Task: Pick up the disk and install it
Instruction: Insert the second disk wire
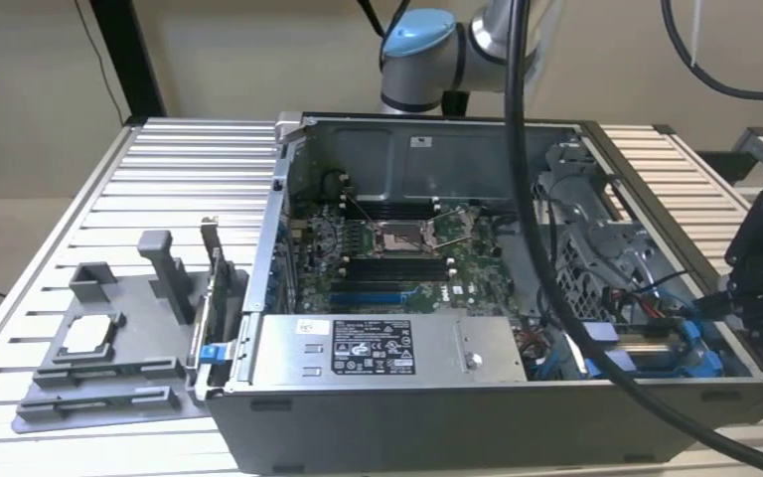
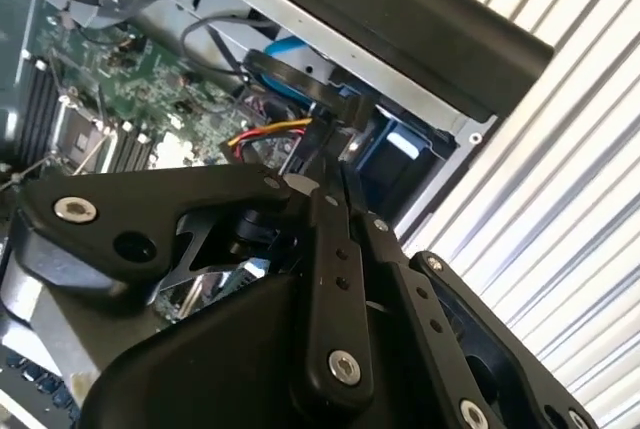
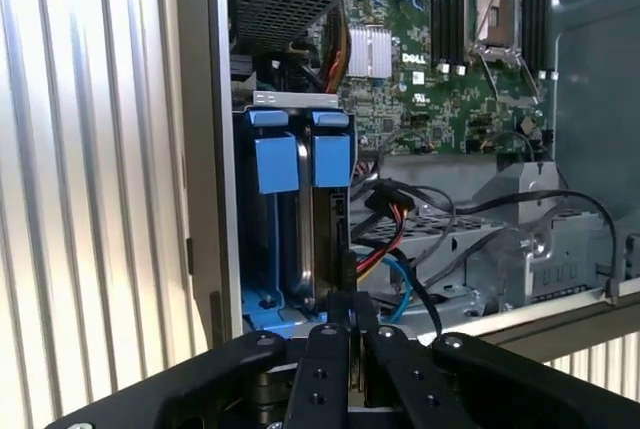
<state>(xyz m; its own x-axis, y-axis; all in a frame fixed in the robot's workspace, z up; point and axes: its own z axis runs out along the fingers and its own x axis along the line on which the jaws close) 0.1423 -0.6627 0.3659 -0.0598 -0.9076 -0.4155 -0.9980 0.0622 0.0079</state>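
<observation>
Black fingers of the gripper (image 3: 350,301) are pressed flat together in both wrist views, with nothing visible between them, so I judge it closed on nothing. In the exterior view the gripper (image 1: 753,288) hangs at the 3 o'clock edge of the open computer case (image 1: 395,422), just outside its wall.

Nearest to the fingertips is the drive bay (image 1: 713,363) in the case's corner. The disk (image 1: 650,345) sits inside it, at about 8 o'clock from the gripper in the exterior view and close to it. It stands on edge with its blue carrier frame around it. Its long axis there runs roughly from 9 to 3 o'clock, so one short end faces the gripper.

In the first wrist view the disk (image 3: 302,249) shows as a silver slab lined up with the closed fingertips. It runs straight away from them and ends in blue tabs (image 3: 277,161). A second blue-tabbed carrier stands beside it.

Farther out lie orange and red cables (image 3: 385,239), then the green motherboard (image 1: 395,253). The grey power supply (image 1: 369,348) is between 8 and 9 o'clock from the gripper in the exterior view.
</observation>
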